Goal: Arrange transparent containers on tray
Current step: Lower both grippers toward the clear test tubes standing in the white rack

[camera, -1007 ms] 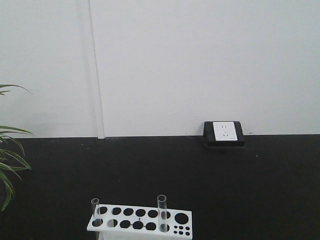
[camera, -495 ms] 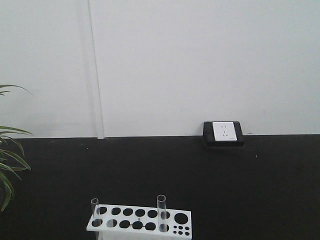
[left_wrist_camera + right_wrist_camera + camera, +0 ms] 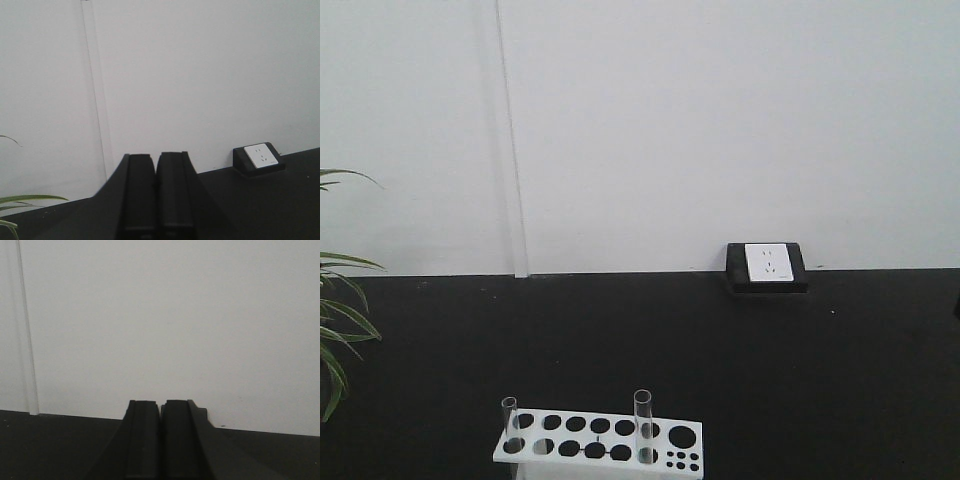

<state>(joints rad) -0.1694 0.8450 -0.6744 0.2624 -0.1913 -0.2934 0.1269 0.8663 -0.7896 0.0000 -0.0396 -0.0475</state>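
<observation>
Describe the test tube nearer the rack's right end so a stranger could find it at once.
On the black tabletop, at the front view's bottom edge, sits a white holed rack. Two clear glass tubes stand upright in it. The wanted tube is right of the middle, near the biggest hole, unlike the other tube at the left corner.

White rack (image 3: 550,436) base and plant (image 3: 355,325) stem beyond frame edges

The left tool (image 3: 156,161) and right tool (image 3: 160,406) look alike: matte black, two flat slab-like fingers (image 3: 140,200) with squared tips, flanked by sloping black shoulders.
</observation>
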